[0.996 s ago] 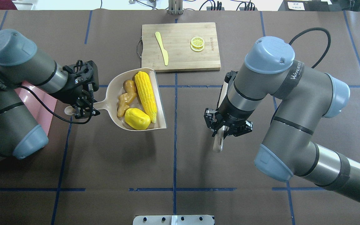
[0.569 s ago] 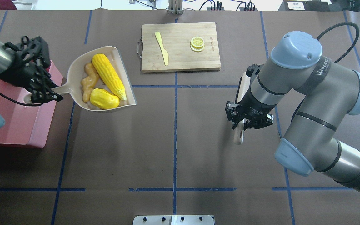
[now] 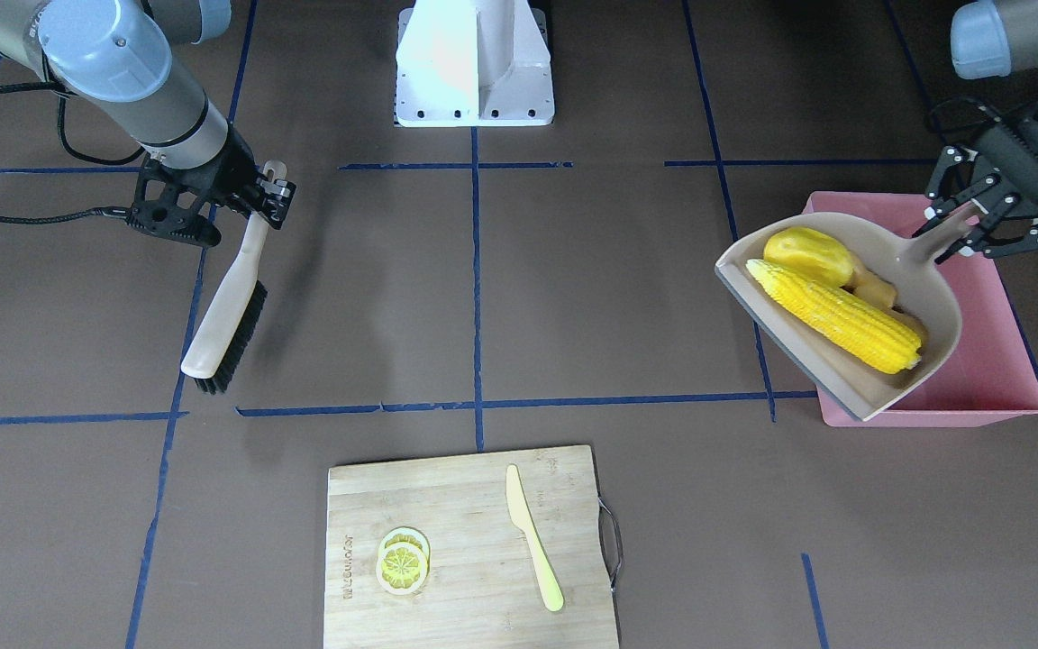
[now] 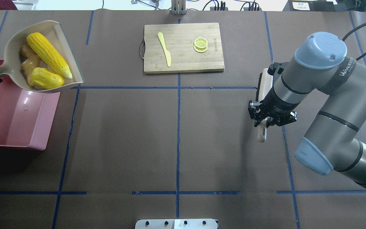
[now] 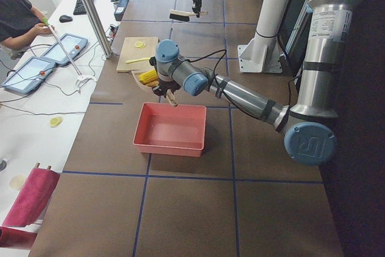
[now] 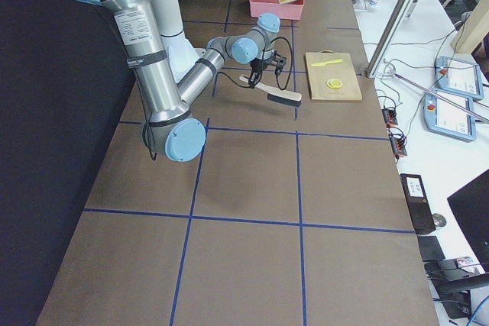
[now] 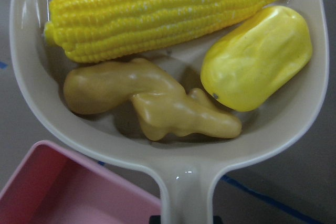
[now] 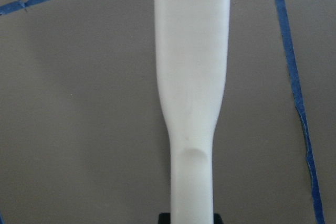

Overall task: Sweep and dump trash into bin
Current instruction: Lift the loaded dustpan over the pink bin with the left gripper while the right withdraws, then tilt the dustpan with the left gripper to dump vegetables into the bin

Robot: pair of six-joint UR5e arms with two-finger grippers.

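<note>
My left gripper [image 3: 978,223] is shut on the handle of a beige dustpan [image 4: 14,36] and holds it raised and tilted over the far end of the pink bin [image 4: 11,117]. In the pan lie the corn cob [image 4: 48,54], the yellow oval lump [image 4: 47,82] and the ginger root [image 4: 27,63]. All three show close up in the left wrist view: corn cob [image 7: 157,14], lump [image 7: 257,59], ginger [image 7: 152,100]. The bin [image 3: 987,361] looks empty. My right gripper [image 4: 266,121] is shut on the handle of a hand brush [image 3: 226,315], far right of the bin.
A bamboo cutting board [image 4: 208,60] lies at the far middle with a pale yellow knife [image 4: 164,49] and lemon slices [image 4: 200,44]. The brush bristles [image 3: 235,347] hang well above the table. An operator [image 5: 21,19] sits beyond the far edge.
My left arm has carried the loaded dustpan left and away, from mid-table to over the bin. My right arm has moved right with the brush.
</note>
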